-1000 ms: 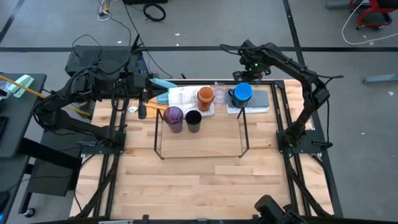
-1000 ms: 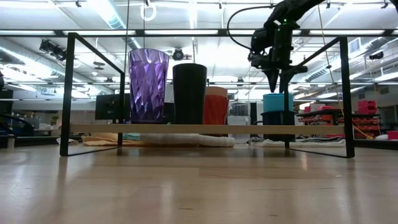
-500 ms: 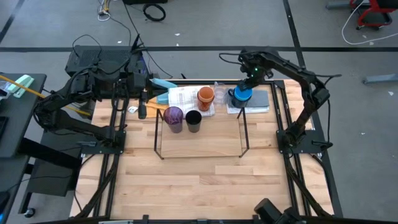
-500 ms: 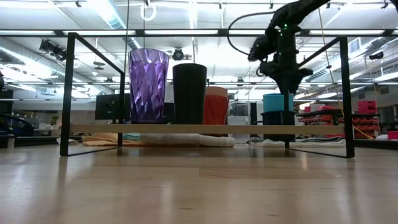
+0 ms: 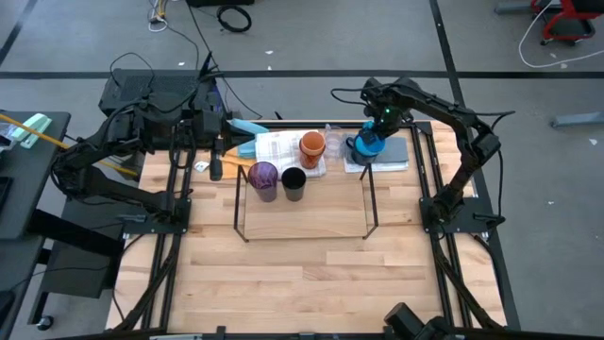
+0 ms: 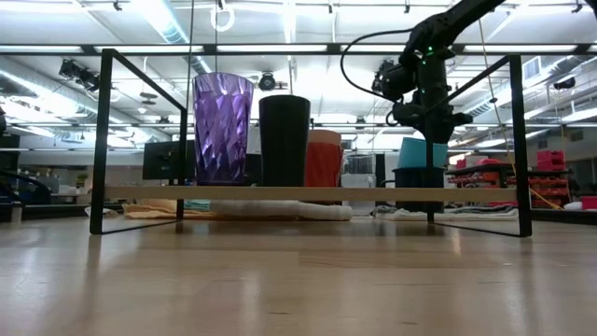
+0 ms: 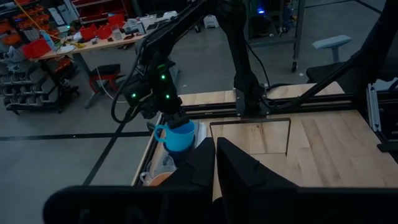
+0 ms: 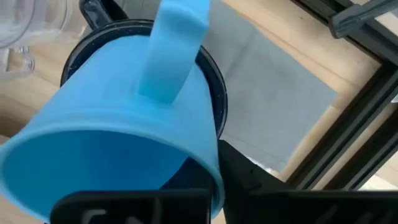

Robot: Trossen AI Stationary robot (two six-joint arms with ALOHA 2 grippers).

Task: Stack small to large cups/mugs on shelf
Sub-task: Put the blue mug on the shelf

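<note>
A bright blue handled mug (image 8: 112, 124) sits nested and tilted in a dark navy mug (image 8: 214, 93) on a grey cloth behind the shelf's right end; it also shows in the high view (image 5: 366, 144). My right gripper (image 5: 371, 135) is down on it, shut on its rim. A purple cup (image 5: 263, 176) and a black cup (image 5: 293, 179) stand on the shelf (image 5: 302, 222) at its far edge. An orange cup (image 5: 312, 145) and a clear glass (image 5: 332, 135) stand behind the shelf. My left gripper (image 5: 216, 170) is shut and empty at the far left. My right gripper holds the blue mug by its rim (image 8: 208, 165), about a quarter turn from the handle (image 8: 174, 50). One finger (image 8: 249, 186) is outside the wall and the other seems to be inside. The fingers come from above, pointing down. The mug's lower part rests tilted in the navy mug.
Folded cloths and papers (image 5: 278, 146) lie behind the shelf under the orange cup. The shelf's black rod posts (image 6: 104, 140) rise at its corners, one (image 6: 510, 140) close to my right gripper. Black arm-mount rails (image 5: 425, 179) run along both table sides.
My right gripper has come down, and a little toward the table's near side, onto the blue mug's rim. The mug now leans in the navy mug, where it stood level before.
</note>
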